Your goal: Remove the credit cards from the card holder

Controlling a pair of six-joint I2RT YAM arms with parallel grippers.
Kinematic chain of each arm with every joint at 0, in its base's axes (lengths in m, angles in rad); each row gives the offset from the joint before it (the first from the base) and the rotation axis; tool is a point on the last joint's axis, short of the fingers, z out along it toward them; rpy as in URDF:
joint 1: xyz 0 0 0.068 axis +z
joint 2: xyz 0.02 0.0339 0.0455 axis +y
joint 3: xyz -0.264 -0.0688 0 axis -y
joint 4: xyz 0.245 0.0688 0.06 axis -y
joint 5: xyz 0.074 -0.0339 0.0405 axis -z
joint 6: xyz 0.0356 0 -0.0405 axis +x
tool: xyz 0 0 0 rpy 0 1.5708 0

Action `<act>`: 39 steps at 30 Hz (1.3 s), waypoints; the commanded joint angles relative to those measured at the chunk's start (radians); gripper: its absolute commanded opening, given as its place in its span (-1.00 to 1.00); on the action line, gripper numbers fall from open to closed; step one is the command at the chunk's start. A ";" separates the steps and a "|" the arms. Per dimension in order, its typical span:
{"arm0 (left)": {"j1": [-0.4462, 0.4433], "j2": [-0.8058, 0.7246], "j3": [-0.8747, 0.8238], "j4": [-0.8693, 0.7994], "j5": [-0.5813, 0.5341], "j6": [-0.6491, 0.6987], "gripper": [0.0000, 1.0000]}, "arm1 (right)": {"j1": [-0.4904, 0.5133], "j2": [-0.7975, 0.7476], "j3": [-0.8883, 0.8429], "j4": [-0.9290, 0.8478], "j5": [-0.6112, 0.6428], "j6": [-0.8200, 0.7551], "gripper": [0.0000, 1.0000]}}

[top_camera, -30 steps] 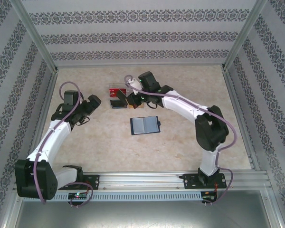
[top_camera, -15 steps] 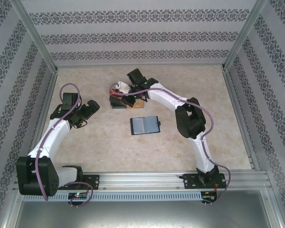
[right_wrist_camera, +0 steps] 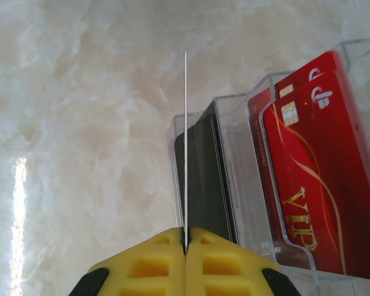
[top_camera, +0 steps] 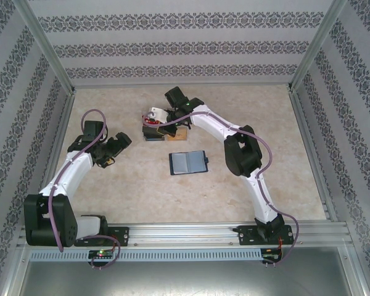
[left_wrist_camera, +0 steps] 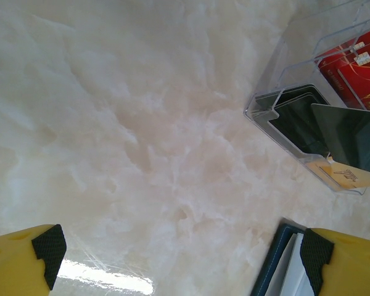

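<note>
- Low in the right wrist frame, my right gripper (right_wrist_camera: 185, 233) is pinched shut on a credit card (right_wrist_camera: 185, 123), held edge-on above the clear stand (right_wrist_camera: 237, 108); I judge this the depositing step.
- Next move: lower it into the slot with the dark cards, beside the red card (right_wrist_camera: 302, 179); then release.
- My left gripper (left_wrist_camera: 182, 250) hangs wide open, empty; the card holder (top_camera: 188, 163) lies open mid-frame in the top view.
- Since a second ago, my right arm (top_camera: 234, 148) has turned and dropped lower over the stand.

I see the card holder (top_camera: 188, 162) lying on the table (top_camera: 111, 185); behind it stands a rack (right_wrist_camera: 240, 154) with cards (right_wrist_camera: 308, 185) in it.
</note>
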 commanded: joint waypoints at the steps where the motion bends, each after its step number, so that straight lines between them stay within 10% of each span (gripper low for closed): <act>1: 0.010 0.011 0.005 -0.018 0.010 0.032 0.99 | -0.006 0.024 0.037 -0.021 0.001 -0.067 -1.00; 22: 0.010 0.023 -0.008 0.017 0.058 0.048 0.99 | 0.004 0.057 0.055 0.010 0.115 -0.070 -0.68; 39: 0.005 0.027 -0.009 0.035 0.141 0.065 0.99 | -0.006 -0.271 -0.213 0.164 0.204 0.374 -0.11</act>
